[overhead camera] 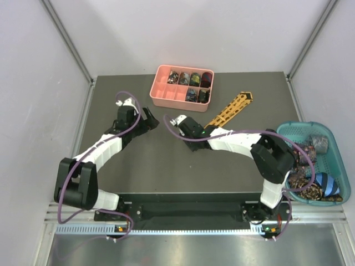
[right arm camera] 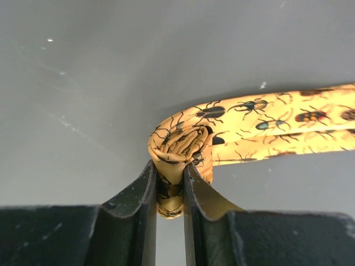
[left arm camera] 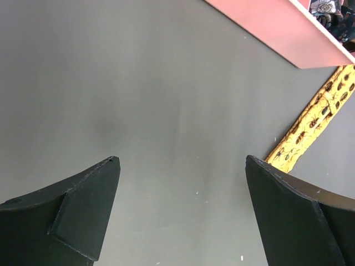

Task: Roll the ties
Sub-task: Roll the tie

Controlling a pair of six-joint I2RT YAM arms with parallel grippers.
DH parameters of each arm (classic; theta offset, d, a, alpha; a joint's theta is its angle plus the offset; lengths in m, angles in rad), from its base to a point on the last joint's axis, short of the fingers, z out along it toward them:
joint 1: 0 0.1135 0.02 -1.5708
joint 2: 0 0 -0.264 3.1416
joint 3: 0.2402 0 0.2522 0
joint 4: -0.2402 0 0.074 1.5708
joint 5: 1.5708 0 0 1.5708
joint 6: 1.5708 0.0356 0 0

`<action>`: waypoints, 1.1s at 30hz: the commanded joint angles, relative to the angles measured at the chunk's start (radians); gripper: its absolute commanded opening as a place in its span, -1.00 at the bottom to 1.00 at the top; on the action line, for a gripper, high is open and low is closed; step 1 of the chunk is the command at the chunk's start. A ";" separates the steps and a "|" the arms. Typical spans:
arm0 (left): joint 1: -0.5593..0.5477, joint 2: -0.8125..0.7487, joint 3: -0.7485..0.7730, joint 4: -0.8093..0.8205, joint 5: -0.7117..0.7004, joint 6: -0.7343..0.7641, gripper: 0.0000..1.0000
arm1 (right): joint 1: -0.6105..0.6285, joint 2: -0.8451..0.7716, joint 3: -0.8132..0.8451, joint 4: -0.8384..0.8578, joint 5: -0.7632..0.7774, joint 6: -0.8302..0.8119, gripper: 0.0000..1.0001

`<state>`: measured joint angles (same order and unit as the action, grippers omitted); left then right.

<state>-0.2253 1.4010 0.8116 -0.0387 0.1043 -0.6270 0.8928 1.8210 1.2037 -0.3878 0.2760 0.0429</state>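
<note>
**Q:** How far had the rolling got?

**A:** Several finished coils (overhead camera: 191,79) sat in the pink tray (overhead camera: 161,100). The right gripper (right arm camera: 169,168), fingers narrowed, pinched a small started roll at one end of the yellow tie (right arm camera: 183,145). Most of its length lay flat and unrolled on the table (overhead camera: 166,166).

**Q:** And the other arm?

**A:** The left gripper (left arm camera: 183,163) hung over bare table beside the tray, fingers wide and holding nothing. More ties (overhead camera: 302,180) lay heaped in the teal basket (overhead camera: 339,160), apparently not yet rolled.
</note>
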 commanded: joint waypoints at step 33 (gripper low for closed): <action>-0.440 0.179 0.058 0.221 0.020 0.481 0.98 | -0.489 0.297 0.175 -0.029 -1.256 -0.014 -1.00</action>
<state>-0.6277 1.5444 0.8165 0.1226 0.1120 -0.2165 0.4206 2.0842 1.3334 -0.3771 -0.9710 0.1009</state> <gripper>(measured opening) 0.990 0.173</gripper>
